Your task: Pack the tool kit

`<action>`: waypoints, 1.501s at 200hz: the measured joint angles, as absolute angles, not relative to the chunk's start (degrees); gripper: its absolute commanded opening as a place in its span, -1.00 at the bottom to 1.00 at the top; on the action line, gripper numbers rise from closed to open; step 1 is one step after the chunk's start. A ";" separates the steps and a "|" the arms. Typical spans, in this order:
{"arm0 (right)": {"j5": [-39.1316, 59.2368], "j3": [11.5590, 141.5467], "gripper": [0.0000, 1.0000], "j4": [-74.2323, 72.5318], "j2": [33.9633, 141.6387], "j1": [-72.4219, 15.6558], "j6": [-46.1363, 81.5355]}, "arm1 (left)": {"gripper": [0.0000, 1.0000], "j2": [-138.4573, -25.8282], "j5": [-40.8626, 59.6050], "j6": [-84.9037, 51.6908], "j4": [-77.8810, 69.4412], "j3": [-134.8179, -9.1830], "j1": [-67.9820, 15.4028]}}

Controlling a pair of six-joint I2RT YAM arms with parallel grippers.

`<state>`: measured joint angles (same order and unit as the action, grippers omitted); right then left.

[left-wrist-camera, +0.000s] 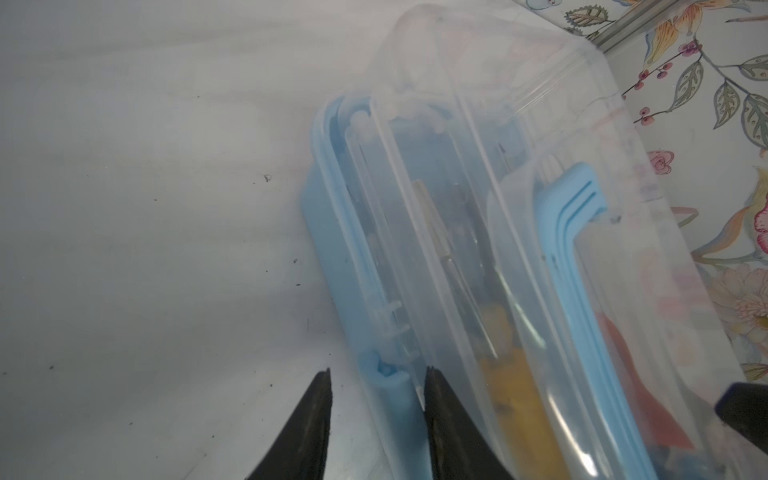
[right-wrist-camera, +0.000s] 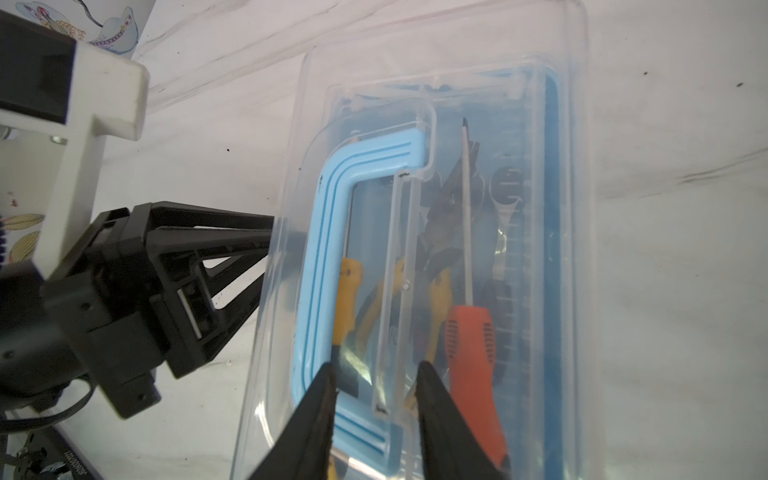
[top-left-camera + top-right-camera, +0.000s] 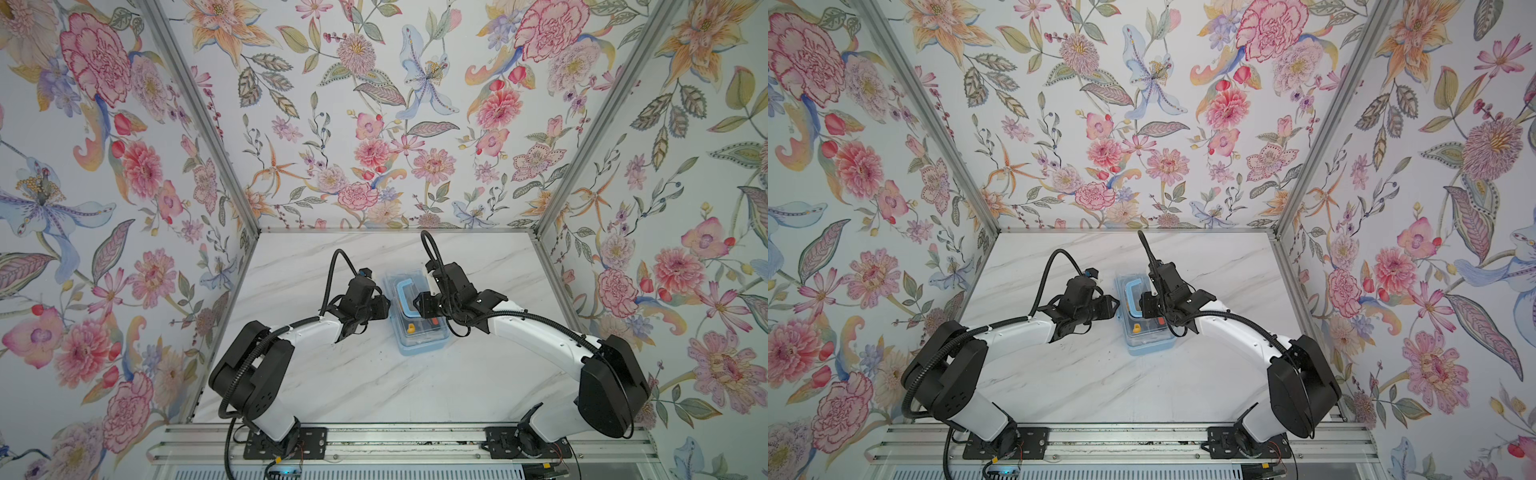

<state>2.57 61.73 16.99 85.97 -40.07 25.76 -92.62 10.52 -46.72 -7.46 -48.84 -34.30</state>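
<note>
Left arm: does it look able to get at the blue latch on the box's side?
Likely yes: the left gripper sits open astride the latch, with nothing else between them.

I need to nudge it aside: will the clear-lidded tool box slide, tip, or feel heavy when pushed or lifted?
The tool box probably slides rather than tips: it sits low and flat on the smooth table. It is likely heavy for its size, with metal pliers and a screwdriver inside. They look loose, so may shift.

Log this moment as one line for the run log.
lid on box | tools inside | left pincer open, astride latch | right pincer open by handle
</note>
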 measured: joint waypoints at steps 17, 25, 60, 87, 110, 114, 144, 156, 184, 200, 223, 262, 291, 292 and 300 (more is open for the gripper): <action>2.57 61.73 -0.30 16.99 85.97 -40.07 25.76 | -0.17 -92.58 10.87 -47.57 -7.27 -48.80 -34.28; 2.57 61.73 -0.30 16.99 85.97 -40.07 25.76 | -0.17 -92.58 11.00 -47.92 -7.22 -48.80 -34.28; 2.57 61.73 -0.31 16.99 85.97 -39.88 25.76 | -0.27 -92.05 11.55 -48.49 -6.31 -48.80 -34.52; 2.57 61.73 -0.31 17.06 85.97 -39.86 25.76 | -0.33 -90.91 12.03 -48.49 -4.36 -48.64 -35.24; 2.57 61.73 -0.31 17.10 85.97 -39.86 25.76 | -0.37 -89.14 12.80 -48.49 -3.64 -47.16 -35.46; 2.57 61.73 -0.31 17.10 85.97 -39.86 25.76 | -0.38 -88.82 12.91 -48.49 -3.40 -46.72 -35.46; 2.57 61.73 -0.31 17.12 85.97 -39.75 25.76 | -0.40 -88.38 13.15 -48.51 -2.83 -44.01 -35.14; 2.57 61.73 -0.31 17.12 85.97 -39.75 25.76 | -0.41 -88.38 13.13 -48.49 -2.70 -43.38 -34.98; 2.57 61.73 -0.31 17.12 85.97 -39.75 25.76 | -0.42 -88.38 13.10 -48.49 -3.68 -43.22 -34.68; 2.59 61.73 -0.31 17.10 85.97 -39.75 25.78 | -0.43 -88.38 13.02 -48.49 -5.41 -43.20 -34.37; 2.59 61.73 -0.31 17.02 86.04 -39.75 25.76 | -0.46 -88.58 12.88 -48.49 -7.51 -43.20 -34.04; 2.61 61.71 -0.31 16.88 86.11 -39.33 25.76 | -0.54 -92.14 13.13 -48.80 -9.45 -43.22 -34.04; 2.61 61.71 -0.32 16.88 86.13 -39.11 25.78 | -0.61 -92.71 13.13 -49.10 -9.69 -43.22 -33.98; 2.61 61.71 -0.32 16.88 86.13 -39.11 25.78 | -0.62 -92.71 13.13 -49.10 -9.69 -43.22 -33.95; 2.61 61.71 -0.32 16.88 86.13 -39.11 25.76 | -0.64 -92.71 13.13 -49.39 -9.69 -43.22 -33.78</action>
<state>2.61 61.71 16.88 86.13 -39.11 25.76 -92.71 13.13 -49.39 -9.69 -43.22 -33.78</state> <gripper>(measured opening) 0.341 0.199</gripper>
